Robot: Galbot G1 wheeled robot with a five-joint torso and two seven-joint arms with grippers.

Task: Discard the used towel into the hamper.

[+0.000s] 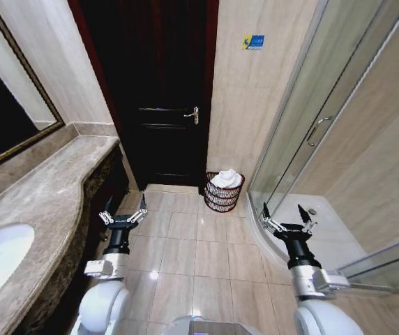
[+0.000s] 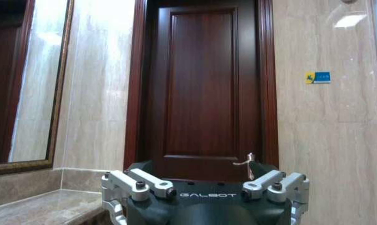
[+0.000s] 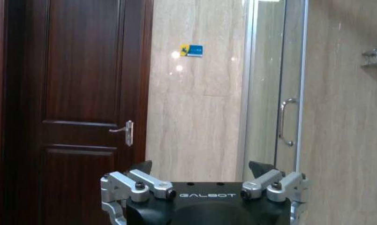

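Both tools, left tool [image 1: 123, 214] and right tool [image 1: 287, 220], are hanging spread and empty while the towel [image 1: 226, 179] is already sitting in the hamper [image 1: 222, 197] at centre frame.

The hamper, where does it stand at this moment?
In the head view, the hamper stands on the tiled floor against the far wall, between the dark door and the glass shower enclosure, with a white towel inside it.

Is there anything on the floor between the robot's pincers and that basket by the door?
Nothing visible. Bare floor tiles lie between both open, empty pincers, left and right, and the hamper, which already holds a white towel.
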